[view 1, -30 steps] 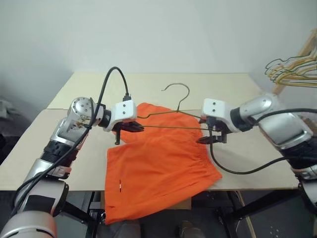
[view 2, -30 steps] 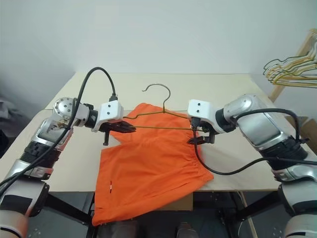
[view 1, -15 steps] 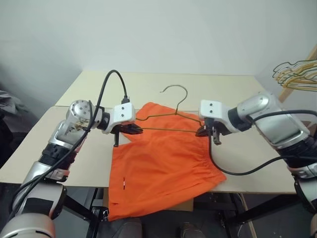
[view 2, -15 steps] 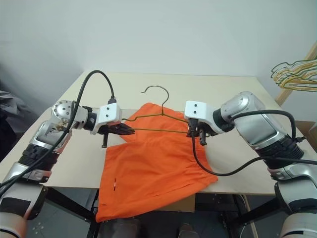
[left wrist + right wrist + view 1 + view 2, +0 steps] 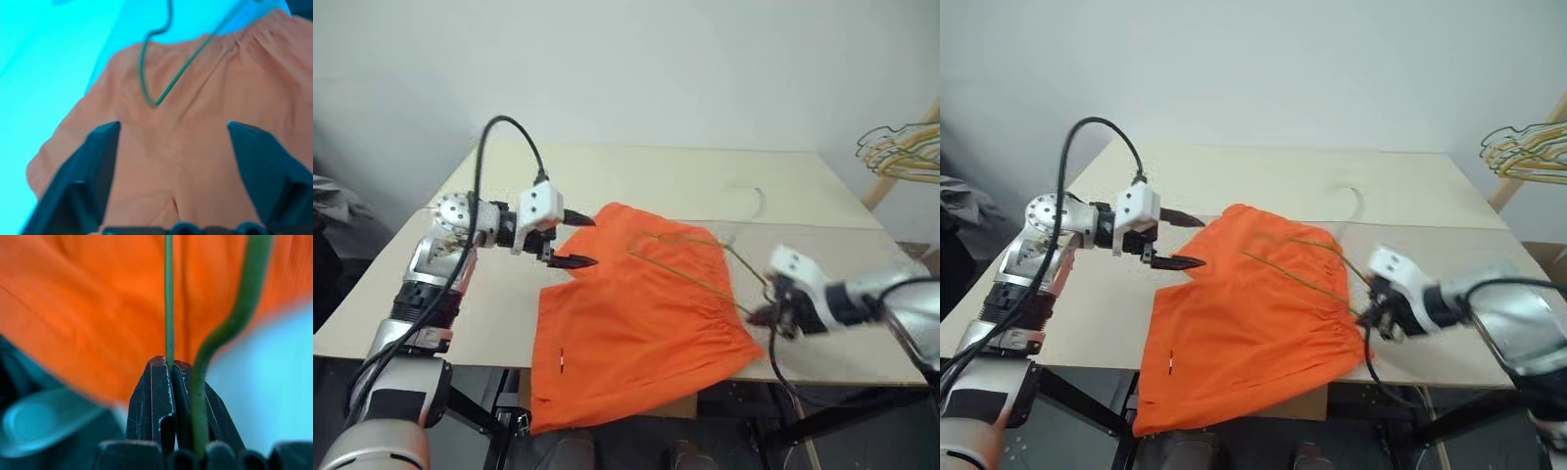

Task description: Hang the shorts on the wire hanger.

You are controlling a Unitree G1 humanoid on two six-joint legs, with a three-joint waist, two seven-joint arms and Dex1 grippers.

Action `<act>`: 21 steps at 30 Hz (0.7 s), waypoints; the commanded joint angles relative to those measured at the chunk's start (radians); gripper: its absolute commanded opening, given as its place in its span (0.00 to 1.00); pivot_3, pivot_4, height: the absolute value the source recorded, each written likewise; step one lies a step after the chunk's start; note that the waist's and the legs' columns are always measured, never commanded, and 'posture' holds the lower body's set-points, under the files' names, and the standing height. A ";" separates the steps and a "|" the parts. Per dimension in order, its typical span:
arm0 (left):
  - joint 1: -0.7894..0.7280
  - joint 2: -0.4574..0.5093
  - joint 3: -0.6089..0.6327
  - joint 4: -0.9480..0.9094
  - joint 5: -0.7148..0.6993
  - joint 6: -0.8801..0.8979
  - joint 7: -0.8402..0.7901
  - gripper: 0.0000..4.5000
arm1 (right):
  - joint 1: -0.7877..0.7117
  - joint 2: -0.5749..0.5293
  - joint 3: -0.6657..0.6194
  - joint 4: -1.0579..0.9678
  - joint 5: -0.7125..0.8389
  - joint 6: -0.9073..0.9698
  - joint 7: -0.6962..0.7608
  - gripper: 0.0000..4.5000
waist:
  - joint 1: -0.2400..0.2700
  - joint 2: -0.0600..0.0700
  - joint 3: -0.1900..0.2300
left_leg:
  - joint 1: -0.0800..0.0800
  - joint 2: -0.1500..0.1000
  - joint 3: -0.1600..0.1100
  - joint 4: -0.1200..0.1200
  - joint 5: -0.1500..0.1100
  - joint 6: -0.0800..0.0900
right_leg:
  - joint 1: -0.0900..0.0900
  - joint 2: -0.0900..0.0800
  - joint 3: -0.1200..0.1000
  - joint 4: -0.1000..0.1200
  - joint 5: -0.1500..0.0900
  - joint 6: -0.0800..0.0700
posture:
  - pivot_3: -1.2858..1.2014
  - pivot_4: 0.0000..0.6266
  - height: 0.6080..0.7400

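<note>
Right wrist view: right gripper [image 5: 168, 374] clamps the wire hanger [image 5: 690, 279] over the shorts [image 5: 636, 333], pulling it quickly to the right; left gripper [image 5: 576, 241] gapes empty.

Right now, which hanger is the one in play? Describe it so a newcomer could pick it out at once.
On the pale table, find the bright orange shorts. The wire hanger lies across their upper part, one end pinched in the shut right gripper. It is a single thin olive-green wire, unlike the bunch of yellowish hangers hanging beyond the table's right edge.
</note>
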 commanded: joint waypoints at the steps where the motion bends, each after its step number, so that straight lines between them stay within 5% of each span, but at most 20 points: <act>1: 0.049 -0.009 0.047 -0.132 -0.062 0.027 0.031 1.00 | 0.084 0.022 -0.213 0.005 0.078 0.242 -0.058 0.00 | -0.003 0.000 0.000 | 0.000 0.000 0.000 0.000 0.000 0.000 | 0.000 0.000 0.000 0.000 0.000 0.001 | 0.59 0.00 1.00; 8: 0.141 0.009 0.045 -0.278 -0.108 0.092 0.024 1.00 | 0.177 0.021 -0.433 0.196 0.200 0.418 -0.094 0.00 | -0.015 0.000 0.000 | 0.007 0.001 0.000 0.000 0.001 0.001 | 0.005 0.001 0.000 0.000 -0.003 0.002 | 0.58 0.00 1.00; 21: 0.170 0.024 0.041 -0.338 -0.126 0.131 0.020 1.00 | 0.290 -0.130 -0.313 0.202 0.463 0.410 0.010 0.00 | -0.039 0.000 0.000 | 0.014 0.001 0.000 -0.002 0.001 0.001 | 0.014 0.001 0.001 -0.005 -0.004 0.002 | 0.59 0.00 1.00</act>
